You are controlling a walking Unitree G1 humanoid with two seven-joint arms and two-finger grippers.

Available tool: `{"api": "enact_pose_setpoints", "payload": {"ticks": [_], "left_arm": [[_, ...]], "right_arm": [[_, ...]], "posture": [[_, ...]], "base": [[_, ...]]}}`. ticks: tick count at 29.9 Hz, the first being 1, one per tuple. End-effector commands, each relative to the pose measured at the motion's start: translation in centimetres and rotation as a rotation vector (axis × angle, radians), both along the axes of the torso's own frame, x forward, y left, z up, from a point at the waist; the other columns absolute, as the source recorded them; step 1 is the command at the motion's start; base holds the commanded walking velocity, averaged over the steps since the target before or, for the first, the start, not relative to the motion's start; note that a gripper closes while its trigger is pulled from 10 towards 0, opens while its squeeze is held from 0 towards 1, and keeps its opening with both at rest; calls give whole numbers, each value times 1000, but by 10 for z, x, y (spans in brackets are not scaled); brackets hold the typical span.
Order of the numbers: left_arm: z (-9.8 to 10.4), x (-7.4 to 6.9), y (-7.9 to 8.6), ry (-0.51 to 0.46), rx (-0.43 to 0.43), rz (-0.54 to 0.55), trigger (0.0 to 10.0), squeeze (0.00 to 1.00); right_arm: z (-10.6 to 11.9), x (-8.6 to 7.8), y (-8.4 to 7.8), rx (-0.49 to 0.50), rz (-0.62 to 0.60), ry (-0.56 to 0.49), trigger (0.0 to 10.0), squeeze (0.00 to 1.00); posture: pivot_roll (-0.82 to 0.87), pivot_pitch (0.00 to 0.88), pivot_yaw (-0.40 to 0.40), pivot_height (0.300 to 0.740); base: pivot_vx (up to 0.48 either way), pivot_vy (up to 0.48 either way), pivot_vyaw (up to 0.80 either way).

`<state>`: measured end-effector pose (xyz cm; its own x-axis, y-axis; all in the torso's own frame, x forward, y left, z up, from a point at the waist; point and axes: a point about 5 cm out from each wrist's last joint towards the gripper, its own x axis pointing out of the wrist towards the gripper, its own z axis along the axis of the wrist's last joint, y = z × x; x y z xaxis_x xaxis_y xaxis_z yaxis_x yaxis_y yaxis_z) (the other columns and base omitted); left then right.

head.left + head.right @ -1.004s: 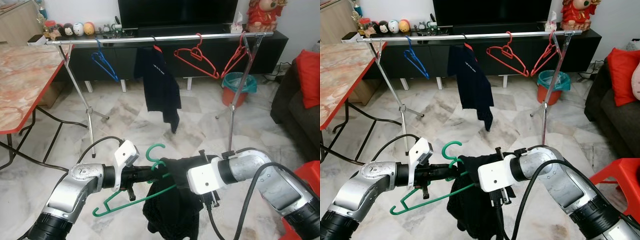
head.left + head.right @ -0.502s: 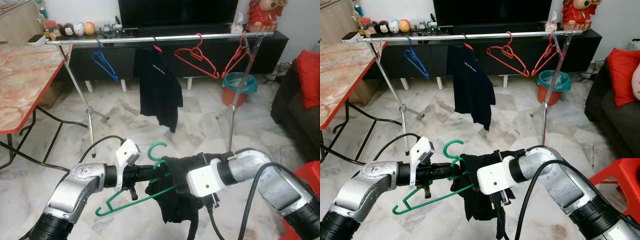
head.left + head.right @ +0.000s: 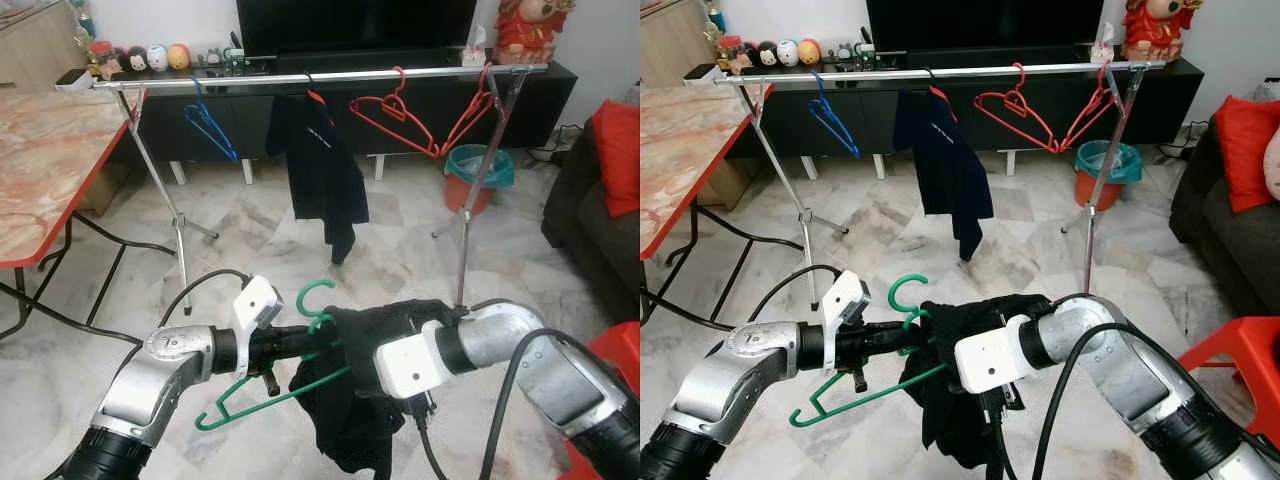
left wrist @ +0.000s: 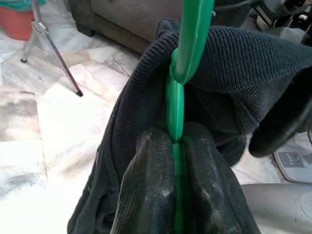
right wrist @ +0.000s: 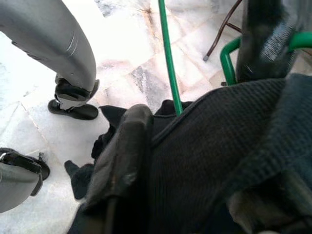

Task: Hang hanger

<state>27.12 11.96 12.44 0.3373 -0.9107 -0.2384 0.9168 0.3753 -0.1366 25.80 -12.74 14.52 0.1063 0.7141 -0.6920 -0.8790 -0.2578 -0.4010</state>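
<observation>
A green hanger (image 3: 318,300) is held low in front of me, hook up, with its long bar (image 3: 270,398) slanting down to my left. My left gripper (image 3: 300,343) is shut on the hanger's neck; in the left wrist view both fingers (image 4: 146,185) clamp the green stem (image 4: 175,107). A black knitted garment (image 3: 350,420) drapes over the hanger's right shoulder and hangs below. My right gripper (image 3: 350,345) is buried in that cloth; in the right wrist view one finger (image 5: 122,161) presses against the fabric (image 5: 219,146). The other finger is hidden.
A metal clothes rail (image 3: 320,77) stands ahead with a blue hanger (image 3: 208,122), a dark shirt (image 3: 320,165) and red hangers (image 3: 392,115) on it. A marble-top table (image 3: 50,160) is left. A teal bin (image 3: 478,175), sofa (image 3: 600,200) and red stool (image 3: 620,350) are right.
The black garment has been gathered higher over the hanger's right shoulder and hangs shorter. The dark shirt on the rail sways. Both arms stay almost in place.
</observation>
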Motion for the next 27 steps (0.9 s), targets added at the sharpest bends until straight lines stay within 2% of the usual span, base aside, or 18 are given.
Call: {"api": "enact_pose_setpoints", "payload": {"ticks": [1,7,17,25,26,27], "left_arm": [[12,7,1,-60,-20,19,10000,0],[12,9,1,-64,-20,30,10000,0],[13,18,-1,-106,-40,100,10000,0],[14,23,0,-127,-52,144,10000,0],[14,23,1,-127,-52,146,10000,0],[14,23,1,-127,-52,146,10000,0]], "right_arm": [[2,-6,5,-9,36,-6,10000,1000],[1,-6,3,-21,-1,-26,10000,1000],[6,-20,1,-5,-38,-26,10000,1000],[-1,-28,-11,-59,-91,-6,10000,1000],[-2,-28,-16,-75,-109,-23,10000,729],[-2,-28,-16,-75,-109,-23,10000,729]], "posture": [[-75,0,38,740],[-75,0,38,740],[-96,0,29,740],[-102,0,24,740],[-103,0,22,740],[-103,0,22,740]], "base": [[0,0,0],[0,0,0],[0,0,0],[0,0,0],[0,0,0],[0,0,0]]}}
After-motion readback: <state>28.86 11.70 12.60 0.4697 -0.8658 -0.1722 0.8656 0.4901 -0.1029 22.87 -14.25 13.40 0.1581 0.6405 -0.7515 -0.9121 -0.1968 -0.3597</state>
